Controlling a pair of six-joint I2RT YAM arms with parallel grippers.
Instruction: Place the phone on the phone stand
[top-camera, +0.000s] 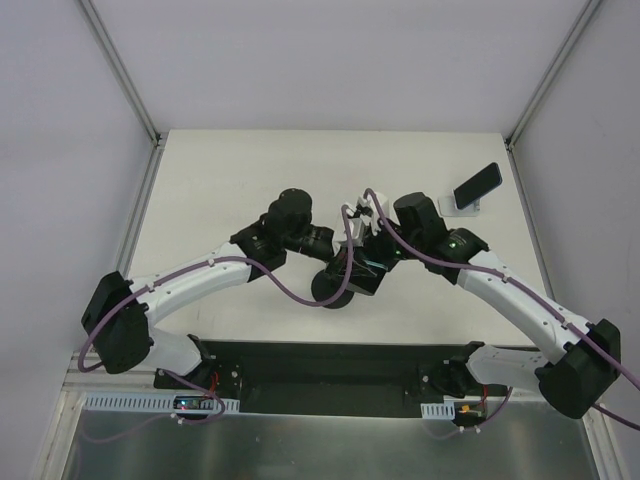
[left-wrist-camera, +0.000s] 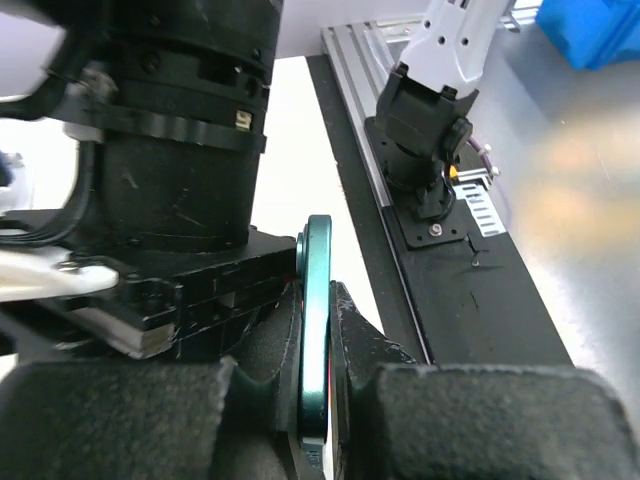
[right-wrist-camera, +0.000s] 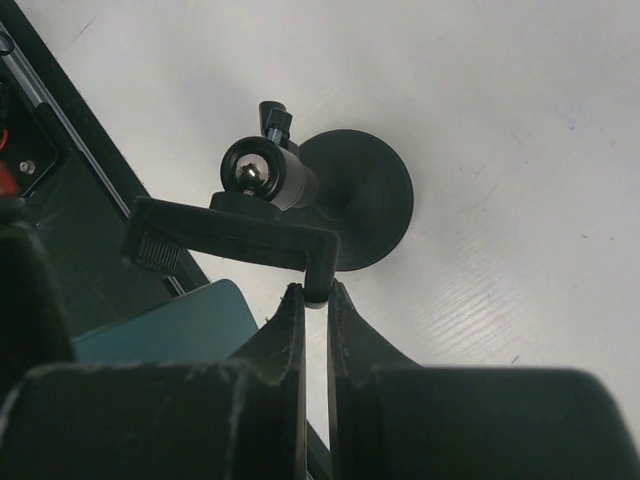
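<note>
Your left gripper (left-wrist-camera: 318, 395) holds the teal-edged phone (left-wrist-camera: 317, 290); your right gripper (right-wrist-camera: 316, 300) barely pinches the black clamp stand (right-wrist-camera: 365, 200), which may slip and topple.

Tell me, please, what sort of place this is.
Likely a robotics lab cell: a white table walled by panels on aluminium posts, with left arm and right arm bolted at its near edge.

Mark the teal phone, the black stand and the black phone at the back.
teal phone (left-wrist-camera: 317, 320): left wrist view, on its thin upright edge.
black stand (right-wrist-camera: 372, 200): right wrist view, on its round base.
black phone (top-camera: 478, 185): top view, on its dark screen.
</note>
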